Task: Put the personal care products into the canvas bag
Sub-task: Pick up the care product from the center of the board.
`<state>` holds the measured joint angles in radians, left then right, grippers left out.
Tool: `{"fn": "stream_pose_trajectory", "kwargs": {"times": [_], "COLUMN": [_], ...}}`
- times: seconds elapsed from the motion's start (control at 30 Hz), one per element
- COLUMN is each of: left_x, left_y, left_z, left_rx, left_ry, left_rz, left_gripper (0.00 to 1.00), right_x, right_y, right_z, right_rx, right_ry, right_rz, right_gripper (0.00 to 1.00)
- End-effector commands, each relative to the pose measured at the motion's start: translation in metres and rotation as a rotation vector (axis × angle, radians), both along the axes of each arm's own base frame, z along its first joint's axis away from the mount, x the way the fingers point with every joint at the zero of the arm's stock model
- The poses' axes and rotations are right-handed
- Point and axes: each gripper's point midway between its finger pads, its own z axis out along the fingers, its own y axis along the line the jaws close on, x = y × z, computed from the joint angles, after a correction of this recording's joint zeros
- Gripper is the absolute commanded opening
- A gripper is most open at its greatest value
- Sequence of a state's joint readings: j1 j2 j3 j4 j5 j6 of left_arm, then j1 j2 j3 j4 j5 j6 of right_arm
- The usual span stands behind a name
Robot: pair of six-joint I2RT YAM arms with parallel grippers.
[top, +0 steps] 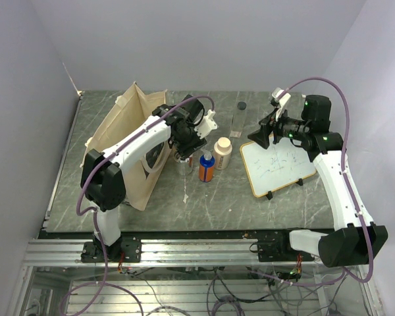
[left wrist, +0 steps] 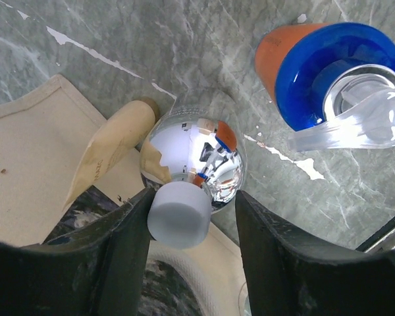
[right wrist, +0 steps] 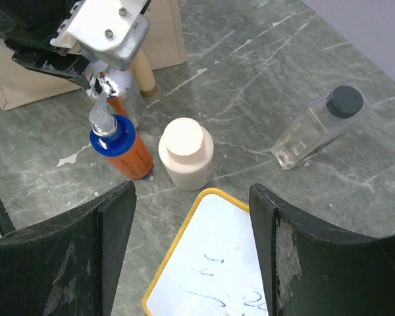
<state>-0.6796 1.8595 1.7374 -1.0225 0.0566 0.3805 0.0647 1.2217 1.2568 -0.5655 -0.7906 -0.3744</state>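
The silver bottle (left wrist: 207, 161) stands beside the canvas bag (top: 128, 141), its white cap (left wrist: 179, 214) between the fingers of my left gripper (left wrist: 192, 224). The left finger touches the cap and a gap remains at the right finger, so the gripper is open. The blue-and-orange bottle (top: 206, 167) and the cream wide-lidded bottle (top: 222, 153) stand just right of it. A clear bottle with a dark cap (right wrist: 319, 125) lies further back. My right gripper (top: 263, 135) hovers open and empty over the back left corner of the whiteboard (right wrist: 217, 263).
The yellow-framed whiteboard (top: 276, 168) lies at the right. A small dark cap (top: 241, 105) sits near the back. The bag's strap handle (left wrist: 115, 141) lies close to the silver bottle. Walls close in the back and both sides.
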Motion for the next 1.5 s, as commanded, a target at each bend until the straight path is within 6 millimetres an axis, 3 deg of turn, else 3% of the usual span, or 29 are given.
{"fn": "stream_pose_trajectory", "kwargs": {"times": [0.0, 0.17, 0.47, 0.63, 0.8, 1.03, 1.27, 1.47], "left_x": [0.002, 0.005, 0.000, -0.010, -0.020, -0.050, -0.069, -0.077], "left_y": [-0.004, -0.005, -0.004, -0.004, -0.004, -0.004, 0.007, 0.010], "left_z": [-0.003, 0.001, 0.027, 0.047, 0.074, 0.119, 0.167, 0.220], "left_rx": [-0.002, -0.007, -0.032, -0.065, -0.106, -0.200, -0.273, -0.387], "left_ry": [-0.004, -0.022, -0.076, -0.081, -0.097, -0.096, -0.203, -0.345], "left_rz": [0.001, -0.013, -0.099, -0.159, -0.202, -0.300, -0.341, -0.323], "left_gripper": [0.60, 0.48, 0.08, 0.07, 0.07, 0.07, 0.07, 0.07], "right_x": [0.001, 0.001, 0.003, 0.005, 0.006, 0.006, 0.008, 0.009], "right_y": [-0.001, -0.001, -0.003, -0.005, -0.005, -0.007, -0.008, -0.007], "right_z": [0.004, 0.003, -0.001, 0.000, 0.002, 0.003, 0.004, 0.004], "right_rx": [0.015, 0.017, -0.001, -0.009, -0.011, -0.014, -0.009, -0.007], "right_ry": [-0.013, -0.012, -0.016, -0.024, -0.028, -0.029, -0.024, -0.028], "right_rz": [0.001, 0.004, 0.002, -0.006, -0.011, -0.017, -0.018, -0.015], "right_gripper": [0.69, 0.70, 0.73, 0.99, 1.00, 1.00, 1.00, 1.00]}}
